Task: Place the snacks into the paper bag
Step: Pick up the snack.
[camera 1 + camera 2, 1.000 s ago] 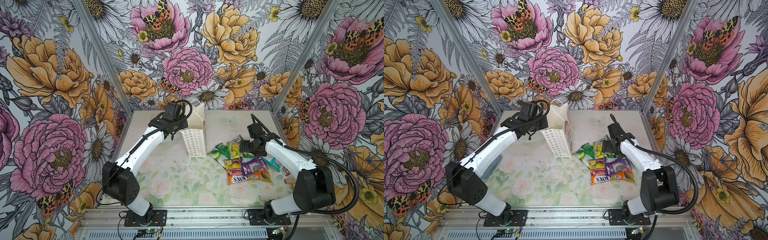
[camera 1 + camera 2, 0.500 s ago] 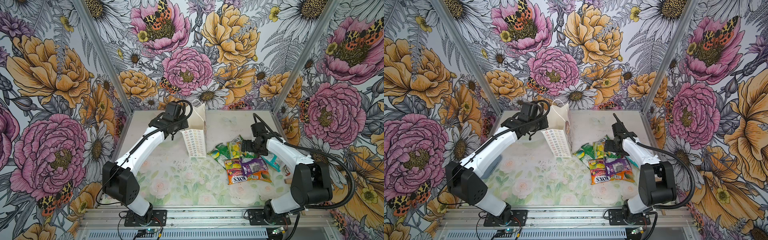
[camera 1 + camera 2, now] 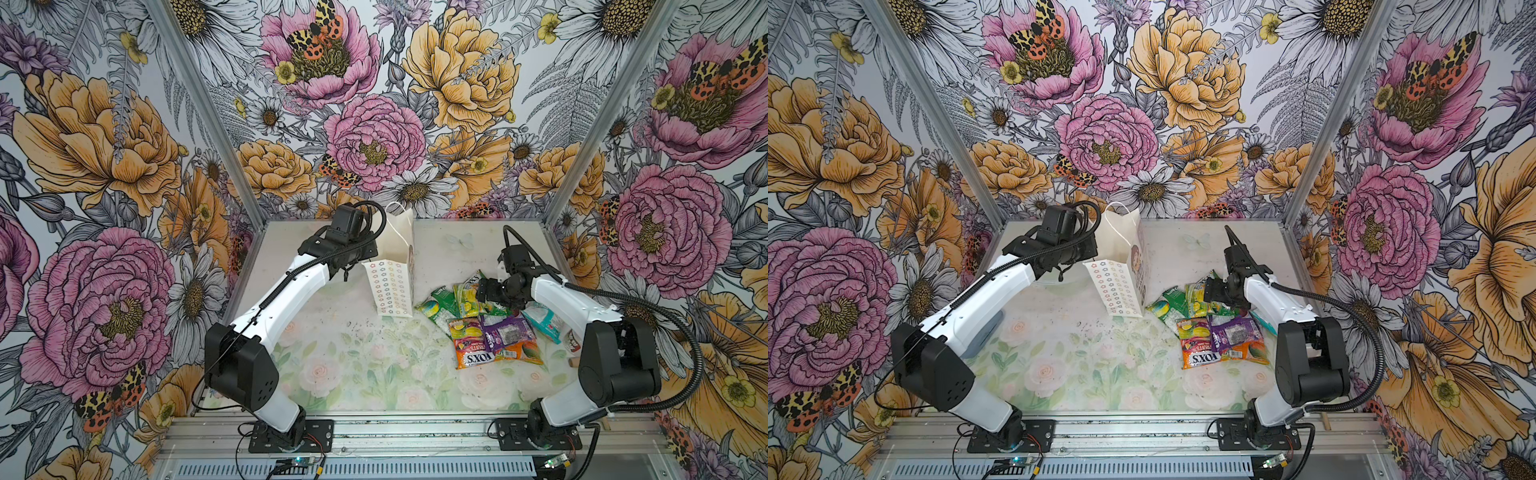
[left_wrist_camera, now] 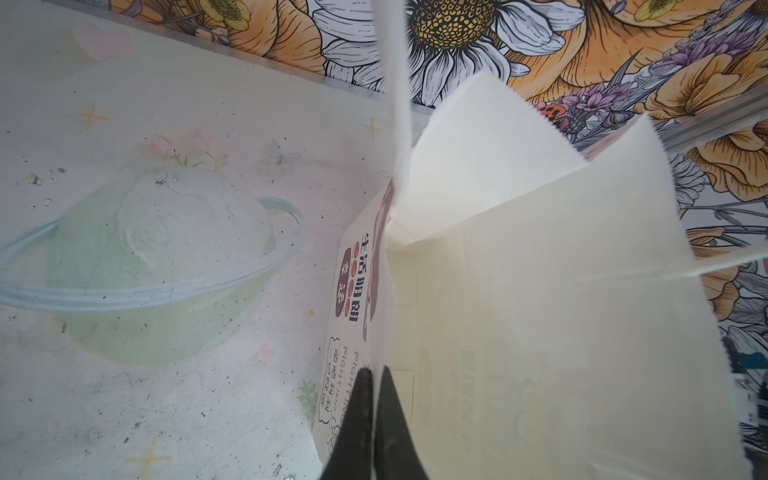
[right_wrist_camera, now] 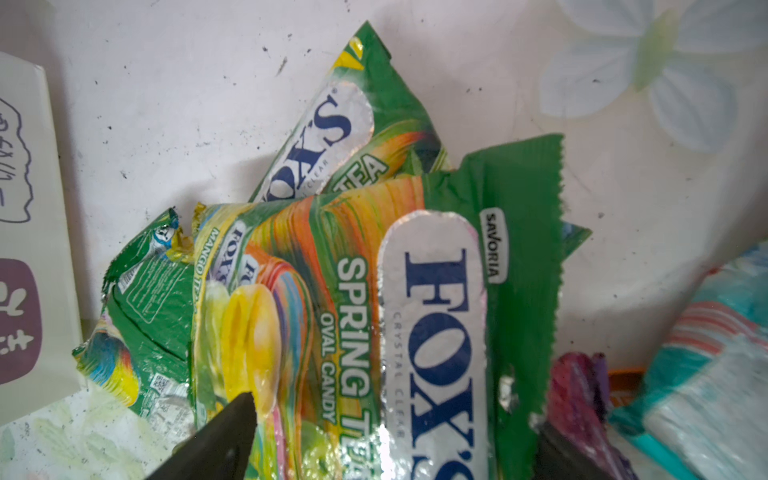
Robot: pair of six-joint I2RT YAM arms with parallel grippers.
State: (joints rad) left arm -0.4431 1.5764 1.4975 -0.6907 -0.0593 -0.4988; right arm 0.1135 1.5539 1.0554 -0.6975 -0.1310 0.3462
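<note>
The white paper bag (image 3: 392, 286) (image 3: 1115, 286) stands upright at the back middle of the table. My left gripper (image 4: 376, 374) (image 3: 368, 253) is shut on the bag's rim (image 4: 540, 311) and holds its mouth open. The snacks lie in a pile to the bag's right: green packets (image 3: 467, 295) (image 3: 1196, 297), an orange-red FOX'S packet (image 3: 473, 353), a purple one (image 3: 505, 332) and a teal one (image 3: 544, 320). My right gripper (image 5: 392, 409) (image 3: 484, 289) is open, low over the pile. Its fingertips straddle the green Spring Tea packet (image 5: 432, 311).
A small wooden piece (image 3: 572, 362) lies by my right arm's base, beside the teal packet. Flowered walls close in the back and both sides. Bare mat (image 3: 353, 365) stretches in front of the bag, between the two arm bases.
My right arm has shifted a little and its gripper has settled lower onto the green packets. The left arm and the bag have not moved.
</note>
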